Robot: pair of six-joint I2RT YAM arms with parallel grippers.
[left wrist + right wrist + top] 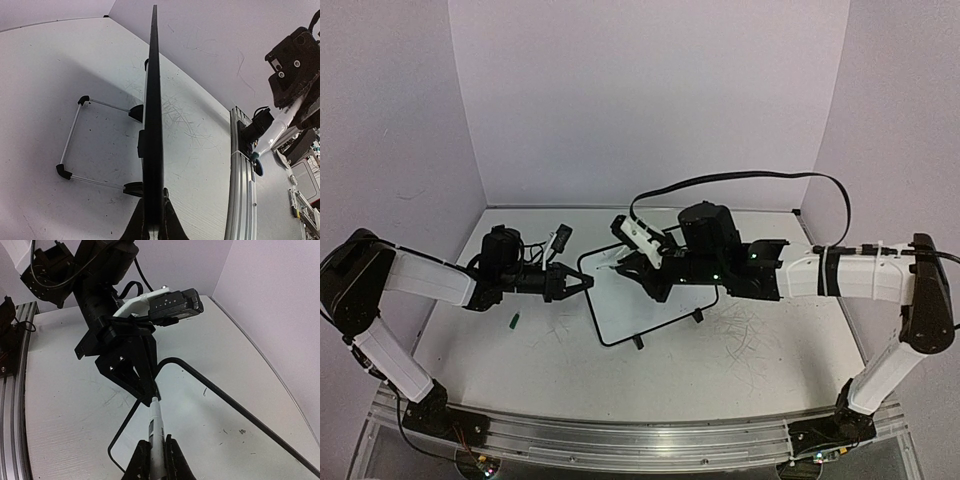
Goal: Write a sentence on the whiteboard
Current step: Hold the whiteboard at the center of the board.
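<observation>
The whiteboard (152, 100) is seen edge-on, its thin black frame running straight up the middle of the picture, and its near edge is pinched between the closed fingers of the left gripper (154, 201) at the bottom. To its left, a wire stand (70, 142) with black corner pieces is seen jutting from two black feet (135, 113) on the board, over the scuffed, scribbled table (55, 70). At the far right, the right arm (280, 125) is seen rising above a metal rail (240, 180).
</observation>
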